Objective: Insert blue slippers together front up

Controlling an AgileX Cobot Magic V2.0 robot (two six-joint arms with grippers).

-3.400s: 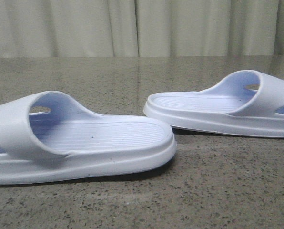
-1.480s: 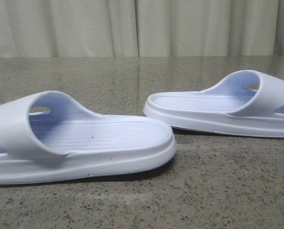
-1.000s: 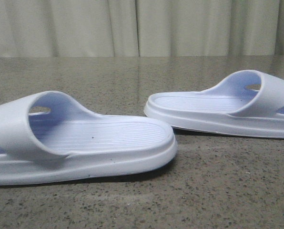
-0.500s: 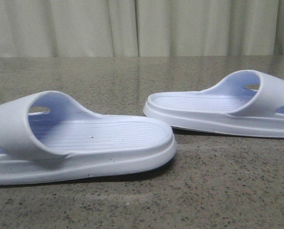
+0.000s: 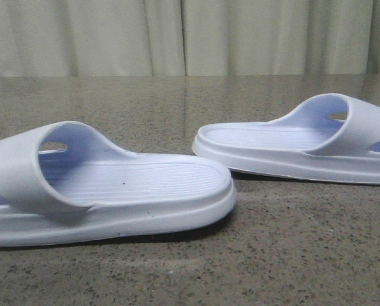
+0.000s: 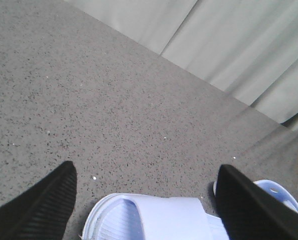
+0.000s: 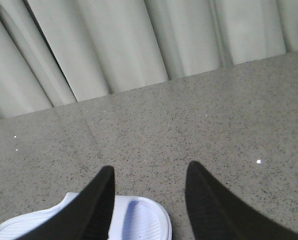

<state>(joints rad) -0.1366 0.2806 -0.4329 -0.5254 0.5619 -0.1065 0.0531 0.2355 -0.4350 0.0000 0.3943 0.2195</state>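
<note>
We see the two blue slippers flat on the speckled table [image 5: 292, 255]: left slipper [image 5: 113, 191] lower left of the front frame, right slipper [image 5: 292, 150] centre right, apart. Left gripper [image 6: 146, 187] hangs wide-jawed and empty; right gripper [image 7: 149, 192] likewise parted, empty.

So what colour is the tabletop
Speckled grey-brown stone tabletop, clearest in the front view.

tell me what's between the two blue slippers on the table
Nothing: the front view shows only bare speckled table between the left slipper and the right slipper.
</note>
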